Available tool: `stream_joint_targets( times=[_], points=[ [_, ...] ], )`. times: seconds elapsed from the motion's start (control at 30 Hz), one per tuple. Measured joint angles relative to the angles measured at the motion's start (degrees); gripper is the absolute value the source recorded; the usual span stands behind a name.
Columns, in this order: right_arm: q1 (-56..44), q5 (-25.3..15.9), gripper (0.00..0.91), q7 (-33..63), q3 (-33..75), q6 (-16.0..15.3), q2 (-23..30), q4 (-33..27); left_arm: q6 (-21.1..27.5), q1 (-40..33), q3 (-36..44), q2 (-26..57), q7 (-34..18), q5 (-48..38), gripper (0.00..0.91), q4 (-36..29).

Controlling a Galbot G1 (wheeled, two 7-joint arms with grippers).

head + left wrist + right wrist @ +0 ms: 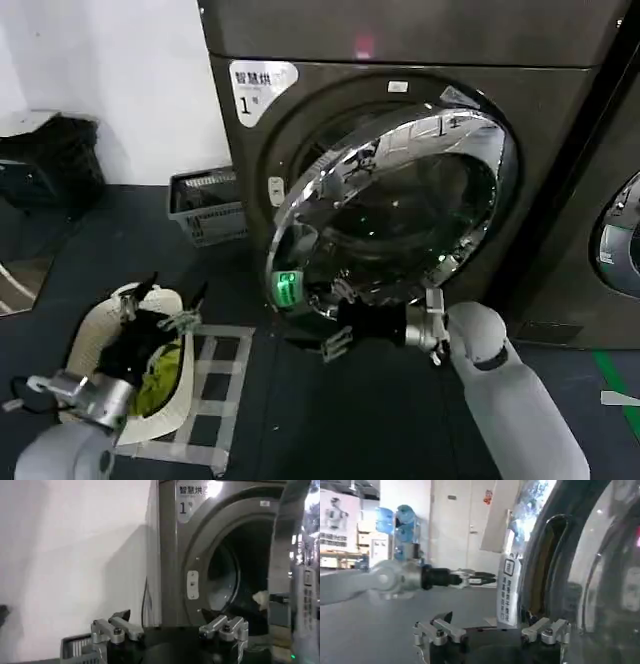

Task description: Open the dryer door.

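Dryer door [400, 205] ajar just above open-fingered right gripper [335, 325], seemingly untouched.

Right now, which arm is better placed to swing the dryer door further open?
Right. The right gripper sits open at the lower rim of the dryer door, which stands ajar. The left gripper hangs open over a laundry basket, well away from the door.

The neighbouring machine's round door [622, 240] is cut off by the head view's right edge. The drum's inside [240, 575] is only partly lost in darkness.
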Motion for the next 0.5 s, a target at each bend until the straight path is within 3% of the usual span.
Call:
stream_joint_targets(
  times=[0.5],
  points=[
    [-10.5,0.8,0.907,-3.4,7.9,1.6,-3.0,6.7,-2.1,-9.5,8.7,7.3,2.3,-7.0,0.907,6.6]
  ],
)
